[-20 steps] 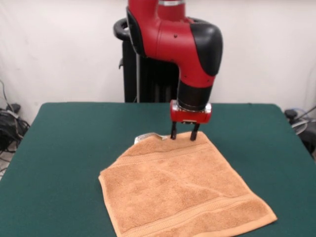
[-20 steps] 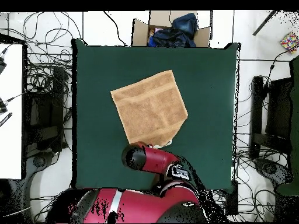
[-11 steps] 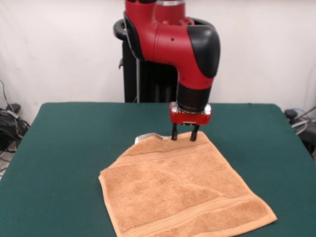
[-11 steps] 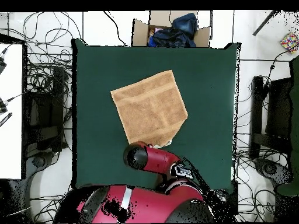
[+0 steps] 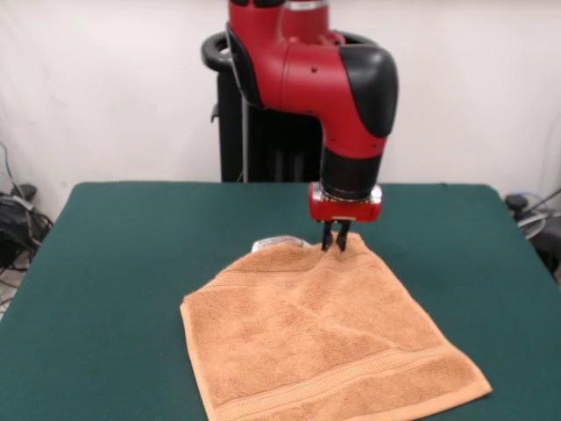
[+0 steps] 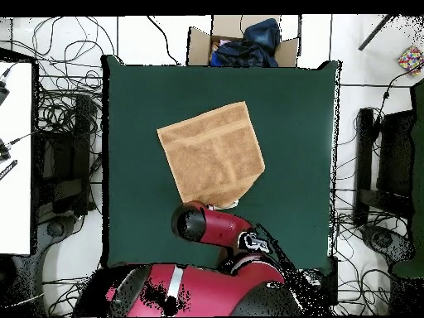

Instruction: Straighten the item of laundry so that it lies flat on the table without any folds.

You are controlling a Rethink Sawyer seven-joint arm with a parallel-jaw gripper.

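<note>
The gripper (image 5: 335, 247) is closed narrow on the far edge of the towel (image 5: 320, 338), pinching a small raised ridge of cloth. The towel lies spread on the table (image 5: 123, 263), turned a little askew. Its white tag (image 5: 279, 241) sticks out beside the gripper.

An open cardboard box (image 6: 240, 43) holding dark blue cloth (image 6: 252, 41) sits on the floor. Black cables (image 6: 62, 74) lie tangled over the white floor (image 6: 360, 74). A small multicoloured object (image 6: 411, 59) lies near one edge.
</note>
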